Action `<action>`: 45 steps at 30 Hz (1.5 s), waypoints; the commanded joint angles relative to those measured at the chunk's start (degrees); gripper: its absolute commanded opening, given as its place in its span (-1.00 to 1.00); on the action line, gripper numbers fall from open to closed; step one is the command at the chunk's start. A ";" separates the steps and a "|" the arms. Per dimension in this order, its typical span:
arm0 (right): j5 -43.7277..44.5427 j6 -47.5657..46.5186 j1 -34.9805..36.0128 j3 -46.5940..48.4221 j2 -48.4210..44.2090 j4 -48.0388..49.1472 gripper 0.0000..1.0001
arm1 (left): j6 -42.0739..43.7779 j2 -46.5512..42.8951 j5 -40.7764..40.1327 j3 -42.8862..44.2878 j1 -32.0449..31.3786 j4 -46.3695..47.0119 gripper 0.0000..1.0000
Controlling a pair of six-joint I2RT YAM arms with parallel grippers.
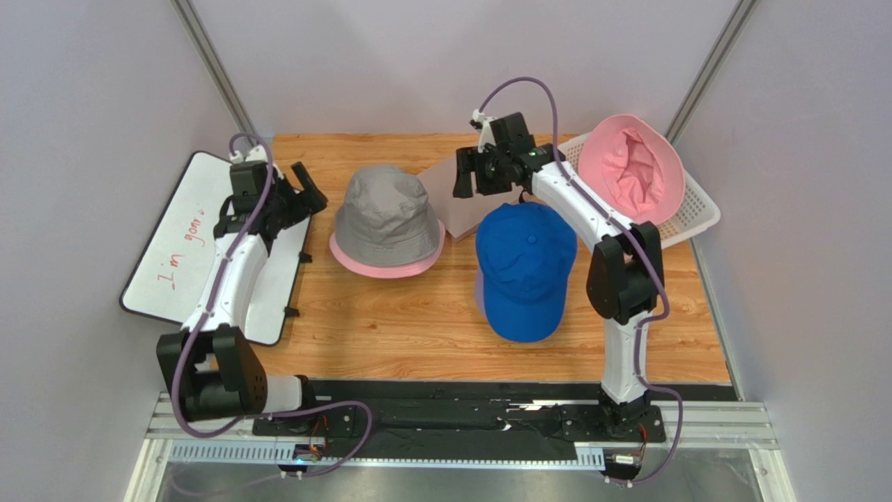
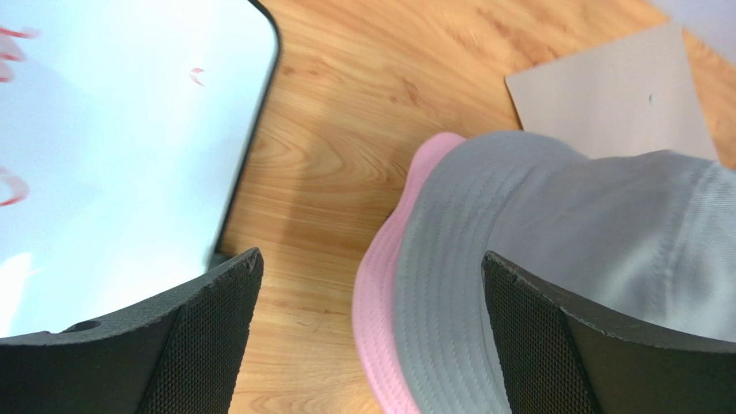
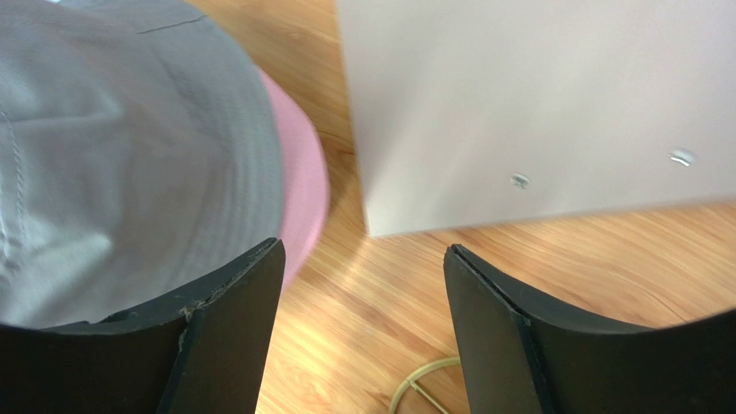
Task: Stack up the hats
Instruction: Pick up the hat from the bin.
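Left fingers (image 2: pixel 203 332) and right fingers (image 3: pixel 518 345) are standing apart, empty, flanking the grey bucket hat (image 1: pixel 387 214). Light, floppy fabric, likely crumpling if pinched; brim is looking the best hold.

Whiteboard (image 1: pixel 176 295), top view: red handwritten marker, one line along board's long side. Reads "I m gonn", letters uneven, possible apostrophe after "I" too small to tell. Last letters end close to left arm (image 1: pixel 239 256); cannot tell whether more follows under it.

Left wrist view, same whiteboard (image 2: pixel 121 164): red stroke ends at left edge, one small red tick near top; cropped, unreadable.

Right wrist view, card (image 3: pixel 536 95): two tiny marks, no letters made out.
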 commanded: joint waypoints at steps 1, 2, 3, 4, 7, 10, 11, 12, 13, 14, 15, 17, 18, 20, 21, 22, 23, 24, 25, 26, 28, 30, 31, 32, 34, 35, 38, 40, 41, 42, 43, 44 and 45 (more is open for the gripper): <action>4.10 -2.12 -3.82 -3.49 -9.45 -1.54 0.46 | -0.13 -7.93 -4.03 0.60 0.97 -2.64 0.99; 5.06 -2.82 -4.35 -4.20 -10.95 -3.90 0.46 | 0.49 -8.99 -3.95 2.26 0.97 -4.65 0.99; 7.25 -3.79 -5.23 -4.91 -13.06 -5.22 0.46 | 1.54 -9.87 -3.25 3.84 0.97 -6.41 0.99; 8.66 -5.54 -5.58 -7.87 -17.51 -5.76 0.46 | 2.07 -11.28 -2.37 5.77 0.88 -8.34 0.99; 14.64 -7.66 -7.16 -14.11 -25.10 -5.85 0.47 | 5.05 -13.04 1.76 13.41 0.53 -14.06 0.99; 23.34 -7.93 -10.76 -15.81 -32.05 -6.90 0.50 | 9.62 -13.05 3.08 20.28 0.18 -20.82 0.99; 25.36 -8.10 -11.90 -15.64 -33.54 -7.95 0.50 | 10.33 -13.13 3.35 21.51 0.18 -22.93 0.99; 28.94 -8.54 -14.53 -15.20 -33.90 -8.66 0.50 | 10.94 -13.66 3.44 21.52 0.18 -23.38 0.99; 30.02 -9.15 -16.03 -14.67 -33.91 -9.36 0.55 | 11.12 -14.27 3.35 21.09 0.18 -23.47 0.99; 30.21 -9.77 -17.61 -13.01 -33.73 -10.50 0.56 | 10.78 -14.89 3.09 18.82 0.18 -22.43 0.99; 29.86 -10.64 -20.93 -12.04 -32.25 -10.95 0.56 | 10.34 -16.37 3.43 17.14 0.18 -21.20 0.99; 29.51 -10.74 -25.34 -7.93 -29.62 -12.52 0.56 | 8.58 -18.14 6.14 11.28 0.18 -16.11 0.99; 28.72 -10.83 -28.49 -6.42 -26.82 -12.71 0.56 | 7.97 -19.19 7.73 9.41 0.18 -14.61 0.99; 28.02 -10.83 -32.98 -3.87 -23.46 -12.45 0.54 | 5.52 -19.99 12.02 4.94 0.27 -10.39 0.99; 26.88 -10.74 -34.14 -1.51 -21.97 -12.18 0.54 | 4.72 -20.25 13.18 3.95 0.18 -9.42 0.99; 26.70 -11.00 -35.20 -0.79 -19.00 -11.75 0.52 | 3.93 -20.25 14.06 3.42 0.18 -8.80 0.99; 26.70 -12.83 -36.51 -0.09 -17.84 -10.87 0.52 | 3.66 -20.17 15.38 3.68 0.18 -9.15 0.99; 27.74 -13.63 -37.05 -0.17 -16.61 -10.08 0.52 | 3.74 -20.34 15.91 3.68 0.18 -9.15 0.99; 28.36 -14.51 -37.57 -0.43 -15.20 -9.11 0.51 | 4.09 -20.60 15.83 3.68 0.18 -9.32 0.99; 28.45 -14.61 -38.80 -0.69 -14.58 -7.45 0.51 | 5.05 -21.21 14.87 3.24 0.18 -9.50 0.99; 27.32 -13.21 -40.38 -2.18 -13.44 -4.29 0.51 | 5.50 -22.97 12.59 2.28 0.18 -10.11 0.99; 25.30 -12.76 -42.23 -2.89 -12.82 -2.61 0.51 | 5.76 -24.55 9.95 0.87 0.18 -10.29 0.99; 25.55 -12.59 -42.67 -3.76 -12.47 -0.60 0.51 | 5.76 -24.65 9.68 0.61 0.18 -10.38 0.99; 25.55 -12.94 -43.63 -4.20 -11.85 0.55 0.51 | 5.76 -24.47 10.55 0.69 0.18 -10.55 0.99; 23.10 -13.46 -44.60 -4.47 -10.71 2.31 0.50 | 5.24 -23.33 12.57 1.04 0.18 -10.29 0.99; 21.87 -14.07 -45.57 -3.86 -10.01 3.54 0.51 | 5.06 -22.90 14.84 0.87 0.18 -10.03 0.99; 18.88 -14.78 -46.72 -1.50 -6.41 4.69 0.50 | 4.97 -21.84 16.44 0.60 0.26 -9.85 0.99; 16.33 -15.40 -47.25 -0.78 -4.21 5.65 0.50 | 5.41 -22.36 15.75 0.69 0.18 -9.85 0.99; 15.63 -15.57 -47.59 -0.52 -3.50 7.05 0.50 | 5.85 -22.54 15.13 0.69 0.18 -9.85 0.99; 13.10 -16.01 -47.86 0.09 -1.76 7.59 0.49 | 6.11 -22.80 14.95 0.52 0.18 -9.85 0.99; 11.77 -16.36 -47.86 0.71 -0.87 7.77 0.48 | 6.38 -22.80 14.78 0.60 0.26 -10.03 0.99; 10.36 -16.71 -48.04 1.41 -0.08 7.77 0.48 | 6.64 -22.72 14.86 0.52 0.27 -10.03 0.99; 8.52 -17.24 -48.04 2.29 0.80 7.77 0.47 | 6.73 -22.63 14.95 0.52 0.27 -10.12 0.99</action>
